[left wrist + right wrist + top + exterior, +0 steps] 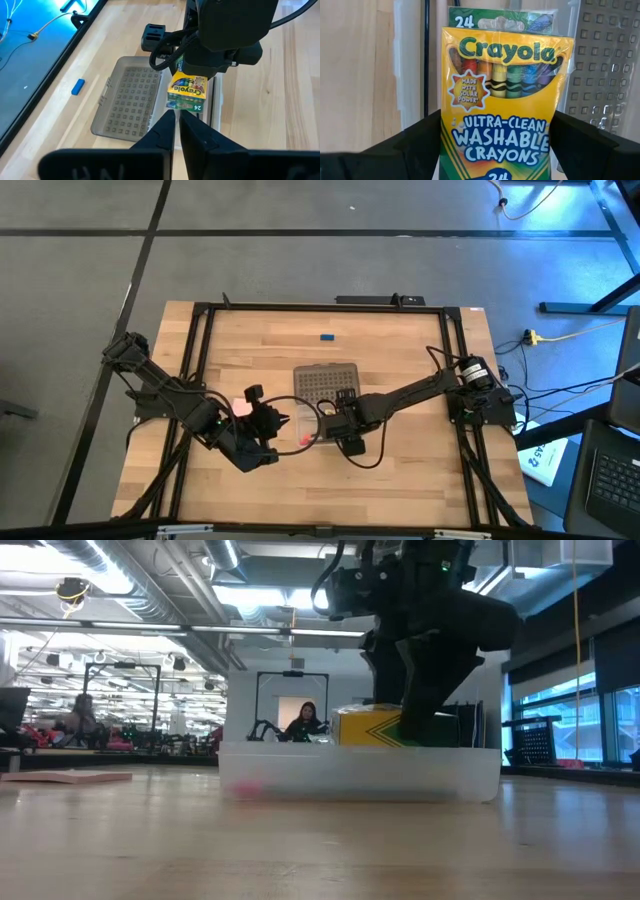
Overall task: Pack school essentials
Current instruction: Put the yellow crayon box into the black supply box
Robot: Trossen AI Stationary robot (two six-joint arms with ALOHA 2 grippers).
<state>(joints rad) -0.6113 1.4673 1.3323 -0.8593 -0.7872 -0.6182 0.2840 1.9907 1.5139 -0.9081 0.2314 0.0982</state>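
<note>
R fingers clamp the Crayola crayon box roughly flat, long axis horizontal, directly over clear case; L fingers pressed together, empty, nearby.

Crayon box bottom cut off by frame edge; pink item in case too blurred to ID.

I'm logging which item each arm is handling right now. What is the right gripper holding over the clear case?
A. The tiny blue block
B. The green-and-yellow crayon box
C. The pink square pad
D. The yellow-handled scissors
B: the right gripper is shut on the green-and-yellow crayon box, its two fingers pressed against the box's sides, above the clear case; the tiny blue block lies apart on the table.
</note>
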